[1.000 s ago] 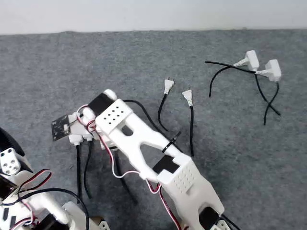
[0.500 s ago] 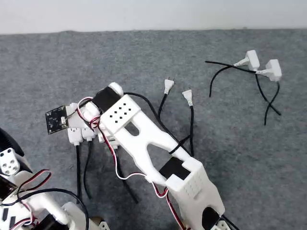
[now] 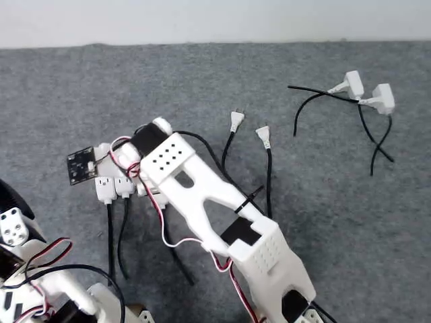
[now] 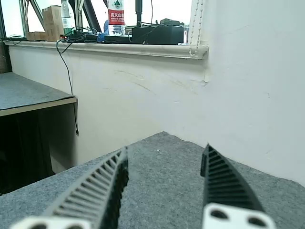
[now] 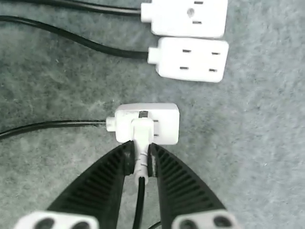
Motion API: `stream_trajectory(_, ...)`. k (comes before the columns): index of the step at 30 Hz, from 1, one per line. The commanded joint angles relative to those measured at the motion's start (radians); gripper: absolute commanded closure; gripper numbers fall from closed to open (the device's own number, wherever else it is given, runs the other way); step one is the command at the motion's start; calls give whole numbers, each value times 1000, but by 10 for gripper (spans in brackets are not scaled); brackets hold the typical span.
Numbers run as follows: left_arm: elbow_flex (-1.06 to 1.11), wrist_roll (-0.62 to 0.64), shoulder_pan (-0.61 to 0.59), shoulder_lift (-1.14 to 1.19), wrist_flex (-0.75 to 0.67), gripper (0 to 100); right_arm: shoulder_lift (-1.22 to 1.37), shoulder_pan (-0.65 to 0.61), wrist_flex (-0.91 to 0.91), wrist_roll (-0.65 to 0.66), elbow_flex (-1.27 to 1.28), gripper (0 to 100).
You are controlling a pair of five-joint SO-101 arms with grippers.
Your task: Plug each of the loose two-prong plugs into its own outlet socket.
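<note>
My right gripper (image 5: 139, 155) is shut on a white two-prong plug (image 5: 141, 133). The plug's head is held over a white outlet socket (image 5: 164, 125) and a prong shows at its tip. Two more white sockets (image 5: 190, 59) (image 5: 188, 12) lie just beyond, both unoccupied. From above, the right arm (image 3: 168, 161) reaches over these sockets (image 3: 104, 190) at left centre. Two loose plugs (image 3: 236, 120) (image 3: 263, 134) with black cords lie to the right of the wrist. My left gripper (image 4: 162, 191) is open, holds nothing and points at a white wall.
At the far right, two white socket blocks (image 3: 350, 84) (image 3: 382, 97) have plugs in them, their black cords crossing. The left arm (image 3: 20, 269) sits folded at the near left corner. Grey felt (image 3: 323, 222) covers the table, with a white wall (image 3: 215, 20) behind.
The right wrist moved a little toward the far left over the sockets and is still moving. The loose plugs and the left arm have not moved.
</note>
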Motion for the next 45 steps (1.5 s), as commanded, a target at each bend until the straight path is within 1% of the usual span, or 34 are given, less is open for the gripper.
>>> stream_trajectory(1,-41,12,-2,-18,5,754,-19,36,-5,12,-31,991)
stream_trajectory(5,-41,12,-2,-18,5,754,-16,39,4,14,-26,991)
stream_trajectory(10,-41,12,-2,-18,5,754,-13,47,-38,12,-26,991)
stream_trajectory(14,-41,12,-2,-18,5,754,38,48,-42,12,-35,991)
stream_trajectory(17,-41,12,-2,-18,5,754,82,73,-47,9,-89,991)
stream_trajectory(24,-41,14,-2,-18,5,754,185,62,73,0,-384,991)
stream_trajectory(27,-39,14,-2,-18,5,754,251,56,111,-9,-457,991)
stream_trajectory(33,-30,14,-2,-18,2,754,331,58,219,-8,-542,991)
stream_trajectory(36,-30,14,-2,-18,2,754,332,81,225,5,-577,991)
stream_trajectory(41,-30,14,-2,-18,2,754,334,79,229,8,-578,991)
stream_trajectory(45,-30,14,-2,-18,2,754,326,65,231,-32,-585,991)
